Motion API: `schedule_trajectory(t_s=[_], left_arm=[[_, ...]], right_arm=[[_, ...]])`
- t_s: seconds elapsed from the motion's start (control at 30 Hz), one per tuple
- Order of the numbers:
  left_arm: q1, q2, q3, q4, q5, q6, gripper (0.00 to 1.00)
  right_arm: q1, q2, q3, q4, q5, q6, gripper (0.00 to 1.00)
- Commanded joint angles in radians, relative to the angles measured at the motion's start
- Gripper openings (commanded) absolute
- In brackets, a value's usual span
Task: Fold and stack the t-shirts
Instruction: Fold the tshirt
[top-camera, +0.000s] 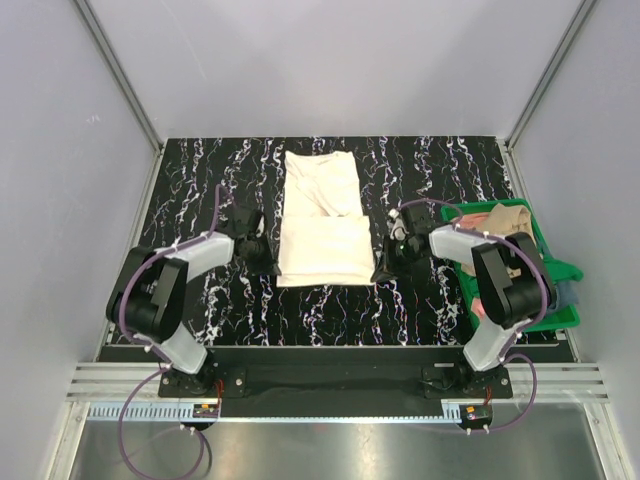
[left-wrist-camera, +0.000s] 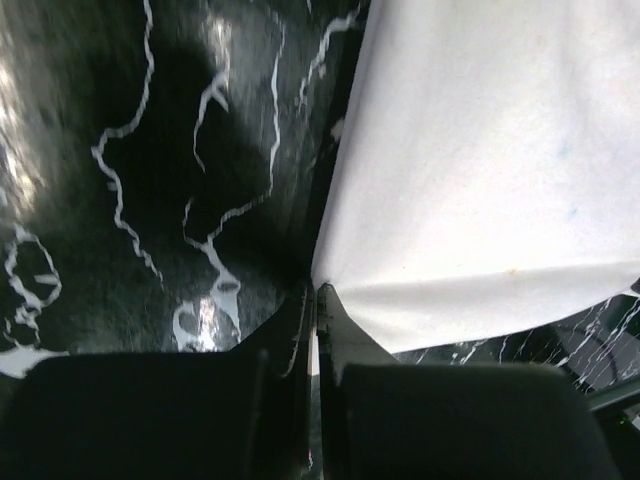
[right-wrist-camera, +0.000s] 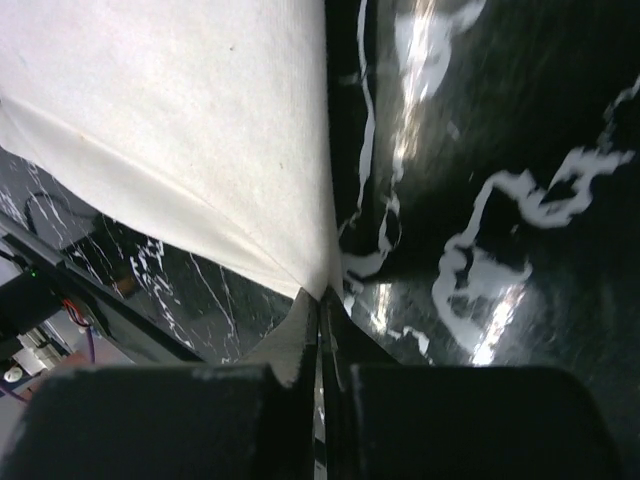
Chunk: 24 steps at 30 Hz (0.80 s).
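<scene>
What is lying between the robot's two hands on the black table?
The cream t-shirt fills that whole stretch. The left gripper and the right gripper each pinch one of its near corners. The top view shows it best.

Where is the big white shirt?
In the top view, the cream t-shirt lies mid-table between both arms, its near corners pinched by the left pincer and right pincer.

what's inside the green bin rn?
In the green bin a tan shirt lies bunched at the far end. The right arm covers most of the rest, so other contents can't be told.
</scene>
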<state>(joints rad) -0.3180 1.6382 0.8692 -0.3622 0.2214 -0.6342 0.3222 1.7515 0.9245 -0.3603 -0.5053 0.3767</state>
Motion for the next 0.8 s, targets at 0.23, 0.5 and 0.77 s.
schedule_trajectory(t_s=[0.23, 0.5, 0.77], left_arm=[[-0.03, -0.201, -0.139, -0.037, -0.099, -0.002, 0.09], [-0.041, -0.258, -0.081, -0.081, -0.152, 0.02, 0.45], [-0.001, -0.101, 0.178, -0.043, -0.058, 0.116, 0.3]], right_arm=[[0.032, -0.239, -0.159, -0.009, 0.082, 0.053, 0.11], [0.035, -0.332, -0.096, -0.126, 0.111, 0.045, 0.42], [0.025, -0.189, 0.083, -0.137, 0.071, -0.036, 0.35]])
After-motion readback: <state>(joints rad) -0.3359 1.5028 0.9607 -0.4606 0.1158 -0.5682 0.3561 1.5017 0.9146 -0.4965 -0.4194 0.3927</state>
